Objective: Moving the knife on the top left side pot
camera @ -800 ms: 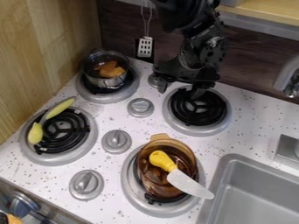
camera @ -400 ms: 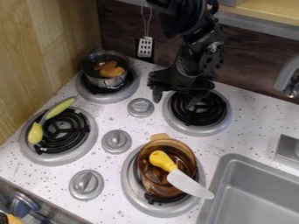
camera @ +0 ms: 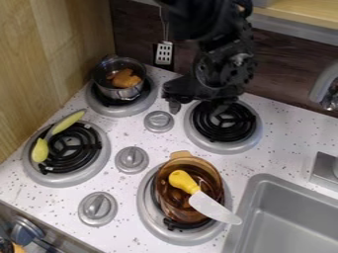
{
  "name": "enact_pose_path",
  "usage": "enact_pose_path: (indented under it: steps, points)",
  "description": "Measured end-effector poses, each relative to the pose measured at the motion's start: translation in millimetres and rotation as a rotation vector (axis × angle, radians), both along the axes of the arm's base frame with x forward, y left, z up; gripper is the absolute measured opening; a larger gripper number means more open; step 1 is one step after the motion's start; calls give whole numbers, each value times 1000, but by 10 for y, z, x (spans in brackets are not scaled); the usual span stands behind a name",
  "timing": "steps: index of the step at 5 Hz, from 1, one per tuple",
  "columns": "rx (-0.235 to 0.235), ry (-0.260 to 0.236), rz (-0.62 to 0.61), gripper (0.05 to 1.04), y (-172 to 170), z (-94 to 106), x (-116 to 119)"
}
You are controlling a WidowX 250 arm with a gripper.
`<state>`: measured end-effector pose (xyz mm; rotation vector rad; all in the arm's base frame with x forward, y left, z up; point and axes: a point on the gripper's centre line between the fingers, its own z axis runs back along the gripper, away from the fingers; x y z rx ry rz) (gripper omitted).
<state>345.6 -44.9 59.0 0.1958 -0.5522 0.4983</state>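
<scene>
With the picture as a clock face, the gripper (camera: 196, 105) hangs at 1 o'clock. Its two fingers stand spread, and between them I see nothing pinched. The black arm (camera: 224, 62) comes in from the top edge, between 12 and 1 o'clock, and bends downward. The gripper is at the upper side of the rear right burner (camera: 224, 143).

The knife (camera: 210, 206) is near 5 o'clock, well apart from the gripper. Its yellow handle is over the amber pot (camera: 173, 210), and its pale blade crosses the rim, pointing to 4 o'clock. This pot sits on the front burner (camera: 149, 217), at 6 o'clock.

At 11 o'clock, a metal pot (camera: 122, 94) with an orange-brown piece (camera: 124, 78) inside stands on another burner (camera: 105, 106). Between 8 and 9 o'clock, a yellow-green utensil (camera: 67, 121) lies across the left burner (camera: 71, 181). The sink (camera: 290, 220) is between 4 and 5 o'clock.
</scene>
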Motion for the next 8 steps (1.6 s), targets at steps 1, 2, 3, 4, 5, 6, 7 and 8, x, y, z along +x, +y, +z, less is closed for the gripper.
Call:
enact_pose_path:
  steps: [1,2,3,4,5,6,7,8]
  points:
    - [-66,104,132,999,-77,36,-205]
    - [-110,154,208,999,-105,-49,-371]
    - [-122,162,242,999,-180,-47,-520]
    - [-143,184,309,999,-221,-107,-700]
    - [-155,198,335,999,-236,-90,-762]
    - [-210,215,335,999,-322,-131,-772]
    - [-223,226,353,999,-338,-237,-761]
    - [-203,265,355,999,-281,-402,-841]
